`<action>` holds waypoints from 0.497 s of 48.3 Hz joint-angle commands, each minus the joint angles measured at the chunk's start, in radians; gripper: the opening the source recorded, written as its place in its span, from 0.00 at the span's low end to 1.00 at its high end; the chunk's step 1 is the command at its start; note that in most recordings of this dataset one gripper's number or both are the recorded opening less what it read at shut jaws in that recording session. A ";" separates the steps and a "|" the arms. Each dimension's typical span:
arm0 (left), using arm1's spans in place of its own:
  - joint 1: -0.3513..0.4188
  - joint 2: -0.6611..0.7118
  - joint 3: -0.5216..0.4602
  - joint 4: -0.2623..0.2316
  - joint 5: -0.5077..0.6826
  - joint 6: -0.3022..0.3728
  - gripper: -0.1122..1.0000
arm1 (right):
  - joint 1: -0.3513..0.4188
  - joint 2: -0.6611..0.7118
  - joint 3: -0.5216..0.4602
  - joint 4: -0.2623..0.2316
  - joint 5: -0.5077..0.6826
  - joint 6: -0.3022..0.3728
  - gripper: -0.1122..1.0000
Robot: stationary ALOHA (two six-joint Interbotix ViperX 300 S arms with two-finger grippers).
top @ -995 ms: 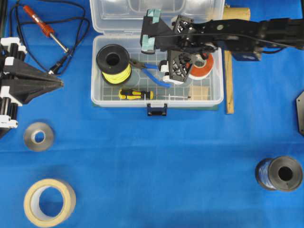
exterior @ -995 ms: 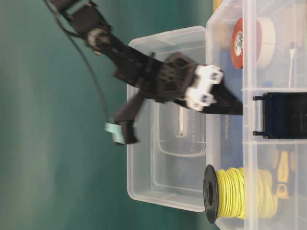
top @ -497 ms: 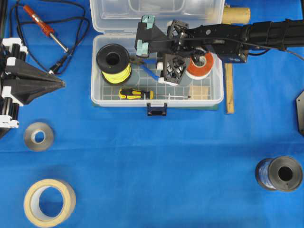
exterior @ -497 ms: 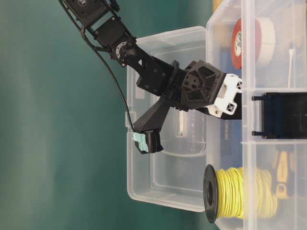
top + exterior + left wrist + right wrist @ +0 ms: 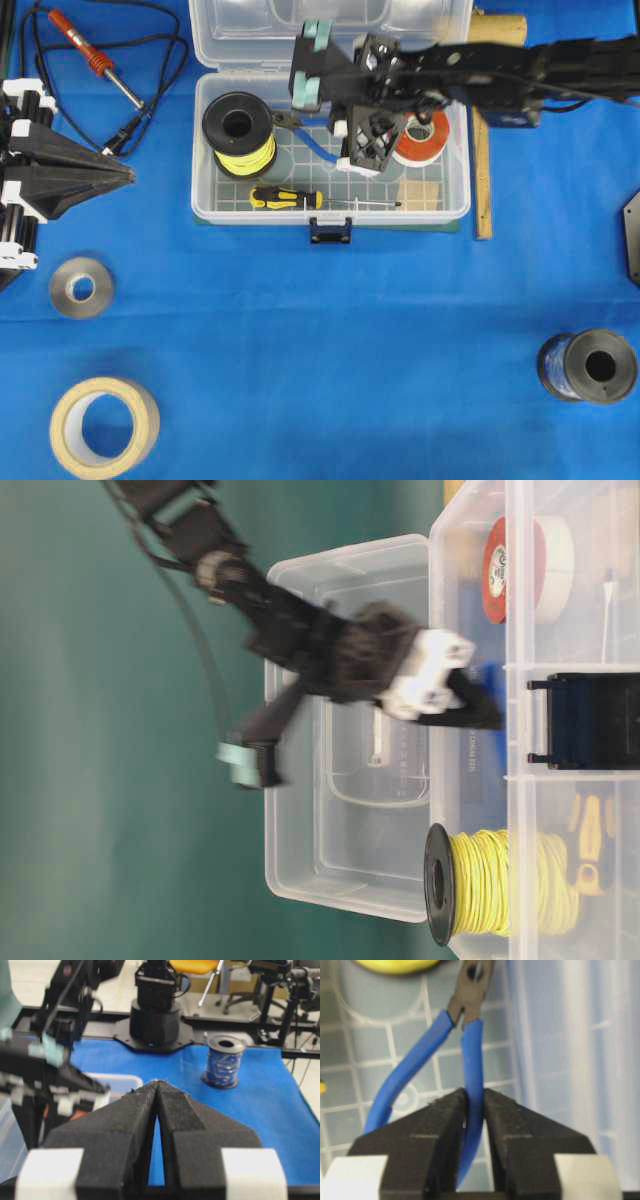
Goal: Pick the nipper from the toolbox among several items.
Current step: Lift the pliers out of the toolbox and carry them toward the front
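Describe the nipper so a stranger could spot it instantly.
Find the clear toolbox at the top middle of the blue table. Inside it, between the black spool of yellow wire and the red-and-white tape roll, the right pincer is shut on one handle of the nipper. It alone has curved blue handles and a dark pointed nose; the screwdriver nearby is yellow and black.

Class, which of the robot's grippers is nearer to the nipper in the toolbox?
Right. The right gripper is shut on one blue handle of the nipper inside the toolbox. The left gripper sits shut, off to the toolbox's left.
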 commanded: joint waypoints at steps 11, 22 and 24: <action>0.000 0.003 -0.015 -0.002 -0.008 -0.002 0.10 | -0.005 -0.265 -0.006 -0.005 0.089 0.011 0.22; 0.000 0.003 -0.014 -0.002 -0.008 -0.002 0.10 | 0.106 -0.379 0.074 0.006 0.084 0.037 0.22; 0.000 0.003 -0.014 -0.002 -0.008 -0.002 0.10 | 0.138 -0.388 0.091 0.012 0.072 0.051 0.22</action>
